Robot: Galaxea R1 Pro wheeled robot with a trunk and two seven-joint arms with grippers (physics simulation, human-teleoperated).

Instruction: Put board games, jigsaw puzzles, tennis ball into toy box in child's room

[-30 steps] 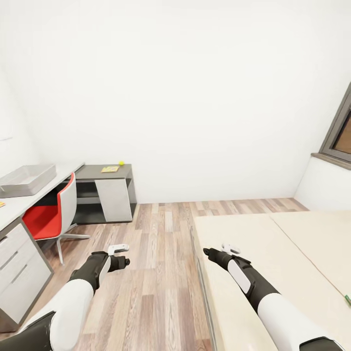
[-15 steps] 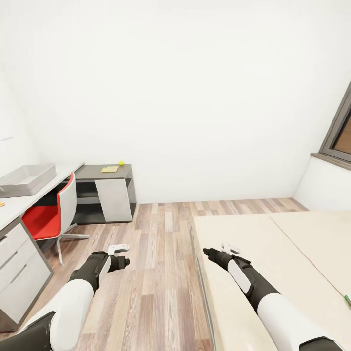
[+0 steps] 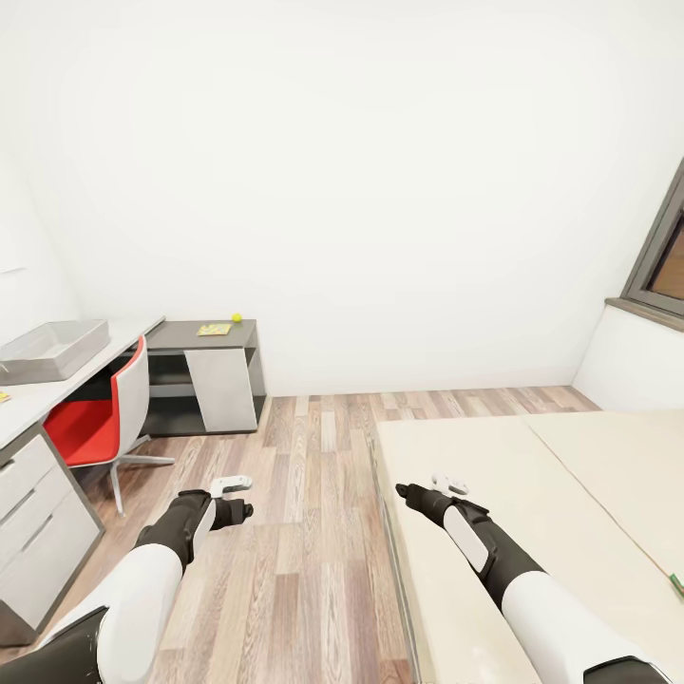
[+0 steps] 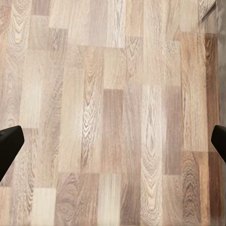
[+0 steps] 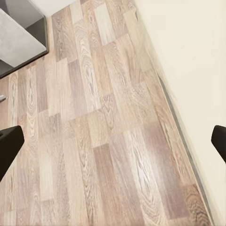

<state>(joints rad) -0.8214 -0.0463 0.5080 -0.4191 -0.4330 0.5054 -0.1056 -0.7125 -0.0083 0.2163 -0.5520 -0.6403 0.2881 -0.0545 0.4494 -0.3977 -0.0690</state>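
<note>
The light grey toy box point(image 3: 52, 349) stands on the pale top of the table point(image 3: 106, 350) at the far left. On the table's lower dark grey section point(image 3: 180, 334) lie the small yellow-green tennis ball point(image 3: 237, 318) and a flat yellowish box point(image 3: 215, 330), too small to read. The beige bed point(image 3: 532, 494) is at the right, and a small green edge point(image 3: 676, 581) shows at its right border. My left gripper point(image 3: 242, 510) hangs over the floor, open point(image 4: 113, 146) and holding nothing. My right gripper point(image 3: 407, 494) hovers at the bed's near edge, open point(image 5: 113, 141) and holding nothing.
A red chair point(image 3: 100, 423) with a white shell is pushed in at the table, beside white drawers point(image 3: 33, 518). Wood-plank floor point(image 3: 313, 475) runs between table and bed. A white wall is behind, and a grey-framed window point(image 3: 665, 256) sits at the right.
</note>
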